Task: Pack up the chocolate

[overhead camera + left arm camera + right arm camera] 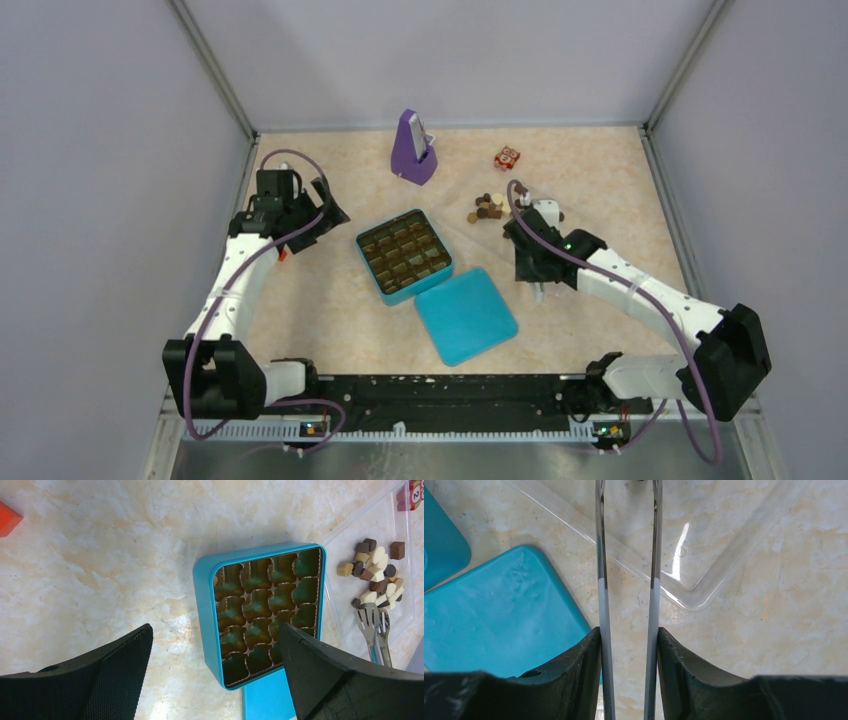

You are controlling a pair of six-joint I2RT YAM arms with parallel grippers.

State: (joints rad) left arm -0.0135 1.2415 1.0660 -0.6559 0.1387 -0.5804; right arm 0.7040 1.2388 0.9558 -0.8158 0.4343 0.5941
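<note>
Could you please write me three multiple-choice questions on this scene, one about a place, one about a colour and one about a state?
1. Where is the lid relative to the box?
A. On top of it
B. Flat beside it, toward the arms' bases
C. Behind it, by the far wall

2. What colour is the box?
A. Red
B. White
C. Teal

3. What is the right gripper doing?
A. Shut on metal tongs
B. Open and empty
C. Shut on a chocolate

Answers:
1 B, the top view shows the lid lying flat by the box's near corner.
2 C, its walls are teal in both views.
3 A, the right wrist view shows the tongs' arms pinched in its grip.
</note>
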